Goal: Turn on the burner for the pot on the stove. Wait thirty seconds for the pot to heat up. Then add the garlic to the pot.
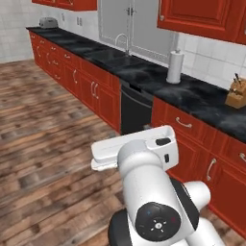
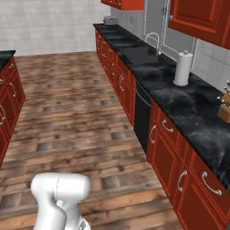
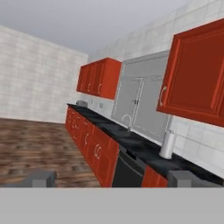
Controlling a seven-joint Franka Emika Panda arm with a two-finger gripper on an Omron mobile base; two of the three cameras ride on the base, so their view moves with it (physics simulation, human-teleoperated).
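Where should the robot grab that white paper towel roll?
Grip the paper towel roll around its middle, coming from the floor side of the counter. It stands upright and round, with the tiled wall right behind it, so a sideways pinch probably fits best.

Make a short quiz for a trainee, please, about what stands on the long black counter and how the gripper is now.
1. True or false: in the left base view, the white paper towel roll stands upright on the black stone counter, to the right of the curved silver faucet.
2. Choose one: the wooden knife block stands A) on the floor, B) on the counter near the wall, C) in the sink.
3. Fill in: the fingers of the gripper are wide apart, so it is ____.
Key: 1 true; 2 B; 3 open.
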